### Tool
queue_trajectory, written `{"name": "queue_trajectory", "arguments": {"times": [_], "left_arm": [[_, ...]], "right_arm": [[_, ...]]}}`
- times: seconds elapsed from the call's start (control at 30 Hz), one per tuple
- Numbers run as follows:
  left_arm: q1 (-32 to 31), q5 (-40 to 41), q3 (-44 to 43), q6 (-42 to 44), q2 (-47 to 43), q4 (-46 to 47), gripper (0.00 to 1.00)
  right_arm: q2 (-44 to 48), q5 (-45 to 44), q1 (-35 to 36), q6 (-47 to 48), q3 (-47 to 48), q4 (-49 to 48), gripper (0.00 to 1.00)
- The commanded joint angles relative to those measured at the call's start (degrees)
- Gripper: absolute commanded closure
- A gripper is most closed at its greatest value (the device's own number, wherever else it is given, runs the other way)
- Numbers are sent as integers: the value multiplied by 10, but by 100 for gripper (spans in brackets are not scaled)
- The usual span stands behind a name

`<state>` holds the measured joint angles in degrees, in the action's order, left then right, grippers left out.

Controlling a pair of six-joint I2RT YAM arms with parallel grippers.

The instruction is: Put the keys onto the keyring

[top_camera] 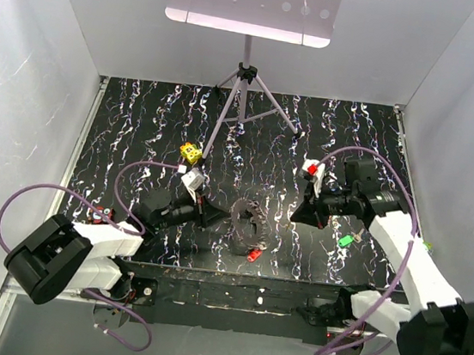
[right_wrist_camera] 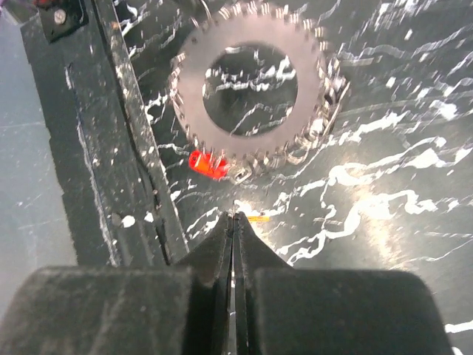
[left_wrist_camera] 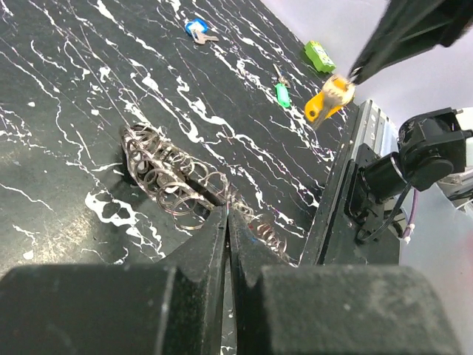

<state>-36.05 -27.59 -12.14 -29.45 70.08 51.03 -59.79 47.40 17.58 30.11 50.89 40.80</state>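
The keyring, a ring fringed with small metal loops, sits at the table's middle; it also shows in the left wrist view and the right wrist view. My left gripper is shut, its tips pinching the ring's near edge. My right gripper is shut on an orange key, seen edge-on at its tips, held above the table right of the ring. A red key lies at the ring's front edge. A green key and a blue key lie loose.
A yellow dotted cube sits behind the left gripper. A tripod stand holding a perforated plate stands at the back middle. A green block lies by the right wall. White walls enclose the black marbled table.
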Motion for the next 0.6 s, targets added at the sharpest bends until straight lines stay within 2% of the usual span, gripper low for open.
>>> {"name": "queue_trajectory", "arguments": {"times": [0.0,0.33,0.57], "left_arm": [[3,-1,0,42,-50,29,100],[3,24,45,73,-131,48,100],[3,18,46,90,-197,-2,100]], "right_arm": [[-78,-34,-4,25,53,78,99],[-339,-201,-4,-29,185,108,99],[-436,-262,-4,-87,225,73,99]]}}
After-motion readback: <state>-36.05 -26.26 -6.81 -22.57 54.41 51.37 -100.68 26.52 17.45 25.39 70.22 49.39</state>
